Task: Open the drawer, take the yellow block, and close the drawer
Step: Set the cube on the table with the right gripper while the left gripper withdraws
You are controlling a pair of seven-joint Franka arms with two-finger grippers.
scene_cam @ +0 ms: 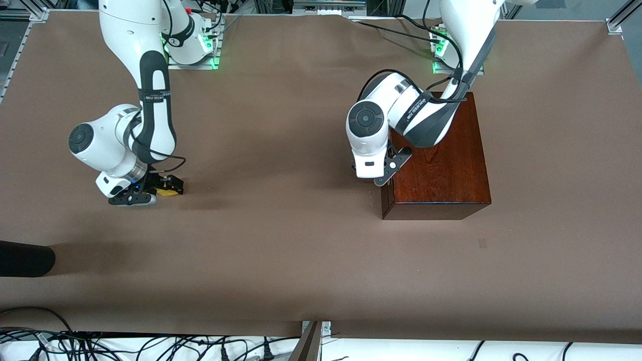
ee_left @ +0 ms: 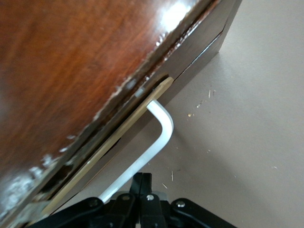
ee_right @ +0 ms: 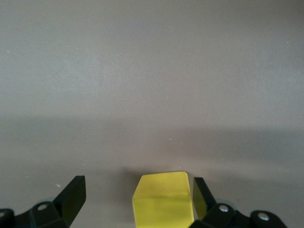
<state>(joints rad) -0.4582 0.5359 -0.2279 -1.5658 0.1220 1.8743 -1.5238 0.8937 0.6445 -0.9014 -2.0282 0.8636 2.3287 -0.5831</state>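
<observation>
The dark mahogany box (scene_cam: 441, 155) stands toward the left arm's end of the table. Its drawer (ee_left: 190, 52) looks pushed in, and its front faces the right arm's end. The left wrist view shows the brass plate (ee_left: 118, 137) and the white loop handle (ee_left: 161, 128). My left gripper (scene_cam: 388, 173) is low in front of the drawer, shut and empty, with its fingertips (ee_left: 141, 183) just beside the handle. The yellow block (scene_cam: 168, 192) lies on the table toward the right arm's end. My right gripper (scene_cam: 150, 194) is open around the yellow block (ee_right: 164, 197), which lies close to one finger.
The brown table cover (scene_cam: 281, 240) spreads between the two arms. A black rounded object (scene_cam: 25, 258) juts in at the table's edge toward the right arm's end. Cables (scene_cam: 150, 346) lie along the table's edge nearest the front camera.
</observation>
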